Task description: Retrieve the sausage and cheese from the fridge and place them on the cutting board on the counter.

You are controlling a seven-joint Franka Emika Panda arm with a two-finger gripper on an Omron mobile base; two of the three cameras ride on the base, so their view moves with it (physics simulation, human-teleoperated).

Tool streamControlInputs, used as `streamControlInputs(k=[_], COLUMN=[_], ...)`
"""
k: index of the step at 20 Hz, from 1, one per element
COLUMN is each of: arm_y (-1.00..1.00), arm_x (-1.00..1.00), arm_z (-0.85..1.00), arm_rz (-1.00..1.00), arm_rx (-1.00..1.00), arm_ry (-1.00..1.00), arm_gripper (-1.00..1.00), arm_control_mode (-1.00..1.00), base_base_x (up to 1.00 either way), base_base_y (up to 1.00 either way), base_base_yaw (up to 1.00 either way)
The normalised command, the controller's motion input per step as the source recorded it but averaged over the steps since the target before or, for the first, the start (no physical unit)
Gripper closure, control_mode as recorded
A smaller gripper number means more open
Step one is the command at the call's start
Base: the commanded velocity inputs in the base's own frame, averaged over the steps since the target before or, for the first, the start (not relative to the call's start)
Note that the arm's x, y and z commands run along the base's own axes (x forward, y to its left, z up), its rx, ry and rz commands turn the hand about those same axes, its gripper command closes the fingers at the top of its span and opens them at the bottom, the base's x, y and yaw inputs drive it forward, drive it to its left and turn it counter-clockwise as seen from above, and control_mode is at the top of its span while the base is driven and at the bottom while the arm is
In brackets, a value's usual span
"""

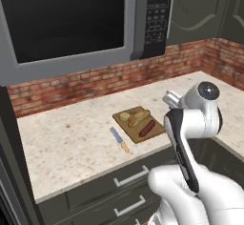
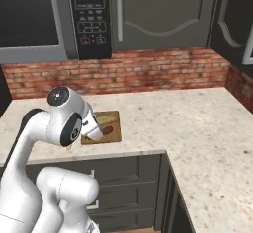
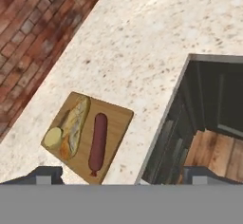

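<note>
The slim dark red-brown sausage [image 3: 98,142] and the rounded yellowish cheese lump [image 3: 52,136] are lying on the thin brown wooden cutting board [image 3: 118,118], on the beige speckled table [image 3: 156,38]. A tan-orange roll [image 3: 75,126] is lying between them, parallel to the sausage. The jaws are hanging wide and empty above the board, so both items appear placed.

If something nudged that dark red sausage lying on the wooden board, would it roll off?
The slim dark red-brown sausage is round with rounded ends, so a sideways push would probably roll it. The thin brown wooden cutting board has no visible rim to stop it. On one side, the tan bun-like roll lying alongside would likely block it.
</note>
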Motion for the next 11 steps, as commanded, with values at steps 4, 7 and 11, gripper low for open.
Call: streamControlInputs(k=[4, 7, 11], arm_y=[-0.09, 0.0, 0.0], arm_x=[-0.97, -0.73, -0.29], arm_z=[0.83, 0.38, 0.21], arm_rz=[0.29, 0.31, 0.25], arm_rx=[0.0, 0.0, 0.0], arm_ry=[0.01, 0.02, 0.04], arm_gripper=[-1.0, -1.0, -1.0], arm_control_mode=[-1.0, -1.0, -1.0], base_base_x=[0.0, 0.0, 0.0], base_base_y=[0.0, 0.0, 0.0], base_base_yaw=[0.0, 0.0, 0.0])
